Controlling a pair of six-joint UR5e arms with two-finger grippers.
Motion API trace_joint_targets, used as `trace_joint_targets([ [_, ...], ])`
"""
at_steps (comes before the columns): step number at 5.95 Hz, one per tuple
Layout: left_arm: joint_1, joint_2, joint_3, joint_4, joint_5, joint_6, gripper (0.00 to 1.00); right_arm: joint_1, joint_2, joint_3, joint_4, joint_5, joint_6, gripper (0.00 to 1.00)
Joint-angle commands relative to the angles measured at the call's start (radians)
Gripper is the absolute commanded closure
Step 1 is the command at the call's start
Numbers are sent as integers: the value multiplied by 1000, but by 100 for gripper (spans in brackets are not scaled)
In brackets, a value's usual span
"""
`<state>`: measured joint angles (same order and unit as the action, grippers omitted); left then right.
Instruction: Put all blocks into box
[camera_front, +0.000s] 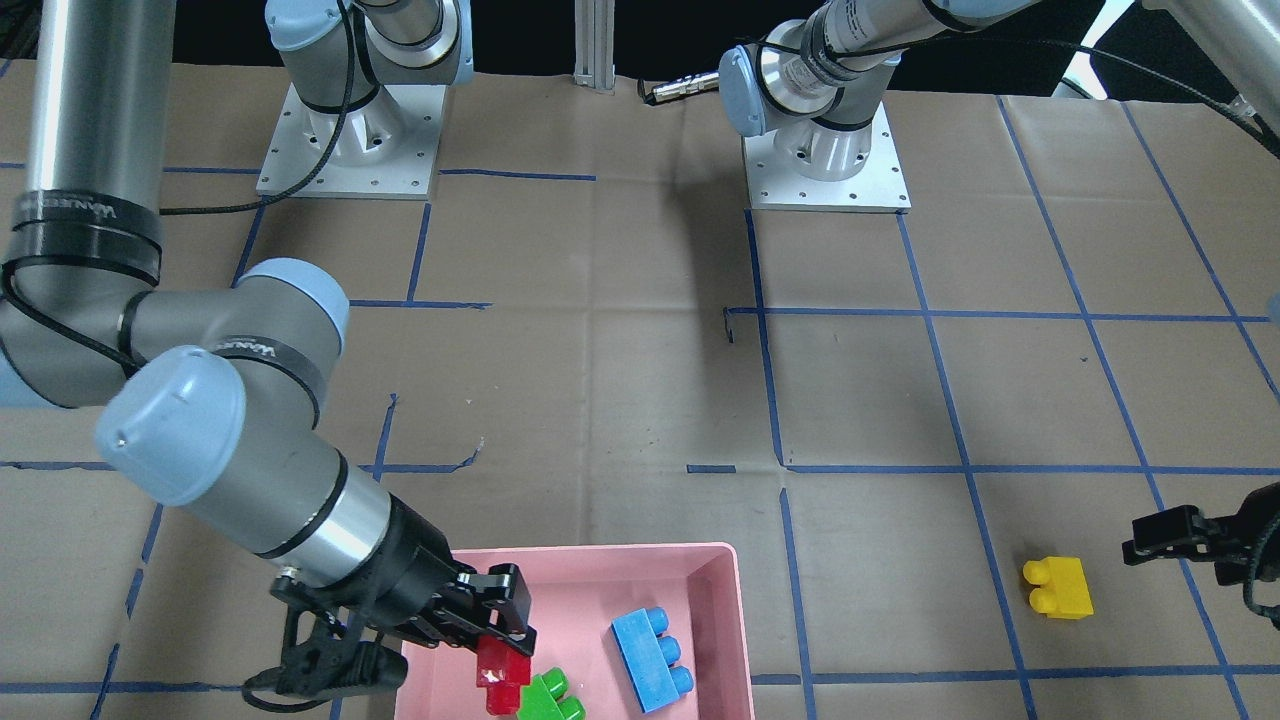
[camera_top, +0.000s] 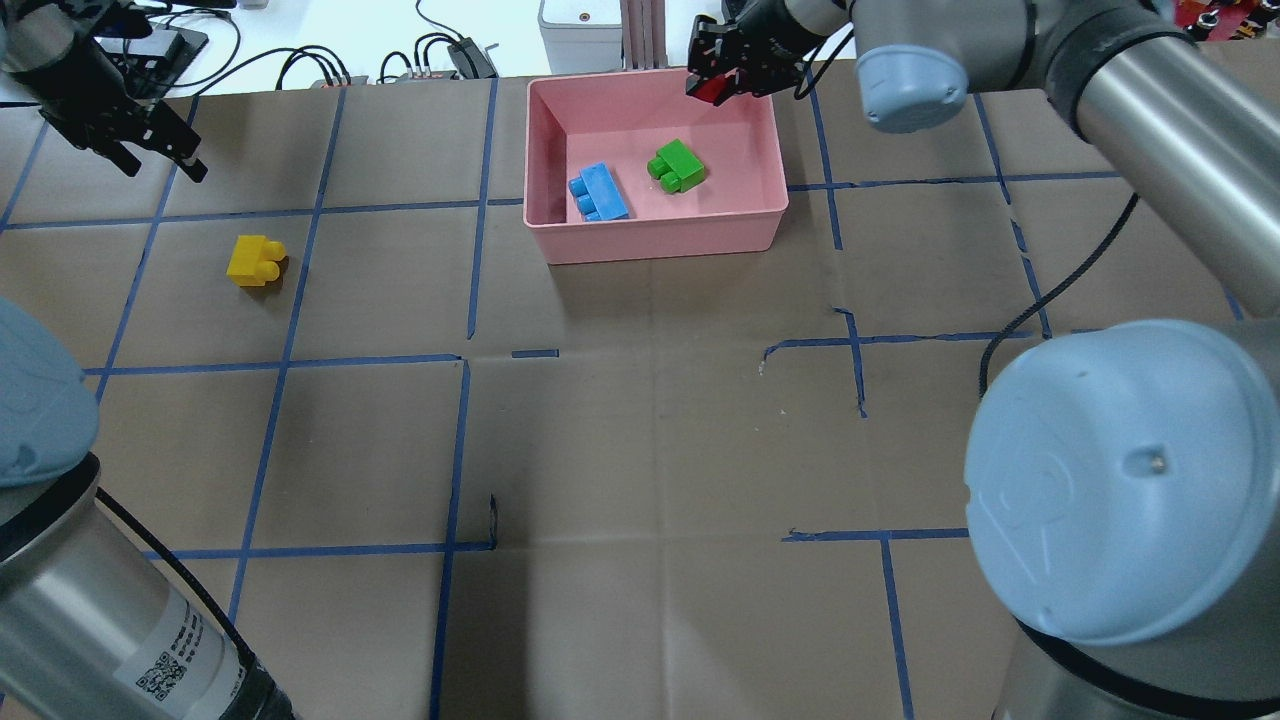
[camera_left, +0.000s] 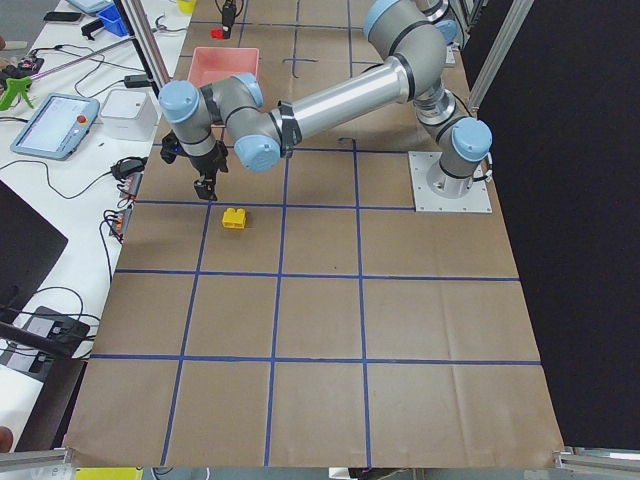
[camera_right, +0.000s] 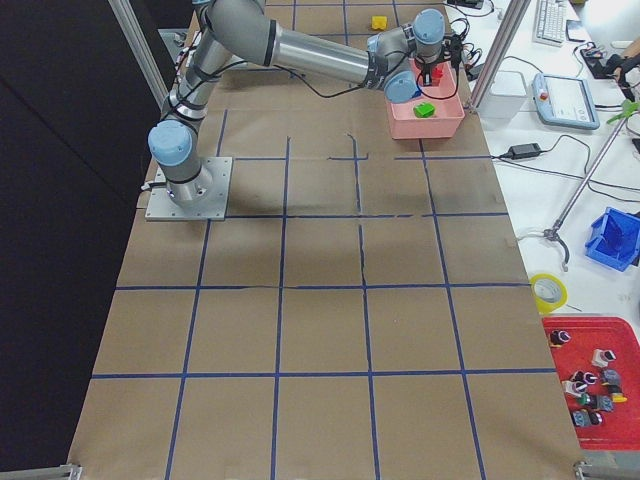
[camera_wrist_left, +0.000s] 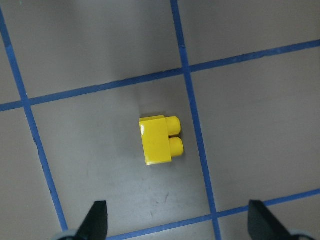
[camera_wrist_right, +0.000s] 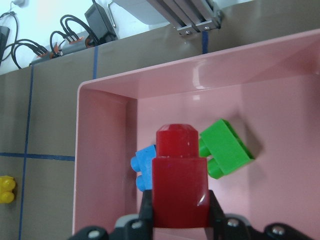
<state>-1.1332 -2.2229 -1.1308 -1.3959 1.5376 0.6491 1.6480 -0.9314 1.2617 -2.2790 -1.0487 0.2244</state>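
red block (camera_wrist_right: 180, 185) clamped in my right hand (camera_top: 722, 75) above box (camera_top: 660, 240); yellow block (camera_wrist_left: 159, 140) likely light, stiff, slick, so pinch flat sides; left hand (camera_wrist_left: 180, 220) spread apart.

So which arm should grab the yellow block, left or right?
Left. The left gripper is open close by the yellow block, while the right gripper holds the red block over the box.

Red block (camera_wrist_right: 180, 182) in right jaws; pink box (camera_top: 660, 235), blue block (camera_top: 598, 193), green block (camera_top: 677, 165) below; yellow block (camera_wrist_left: 159, 140) before left jaws; brown counter (camera_top: 650, 450), blue-gridded.
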Motion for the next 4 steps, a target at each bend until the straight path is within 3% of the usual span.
trace_joint_targets([
  [1,-8,-50,-137,192,-8,-14,0,27,29,-1,-39,6,36,4],
  [4,-8,-63,-253,342,-2,-5,0,26,-19,19,19,-1,23,0],
])
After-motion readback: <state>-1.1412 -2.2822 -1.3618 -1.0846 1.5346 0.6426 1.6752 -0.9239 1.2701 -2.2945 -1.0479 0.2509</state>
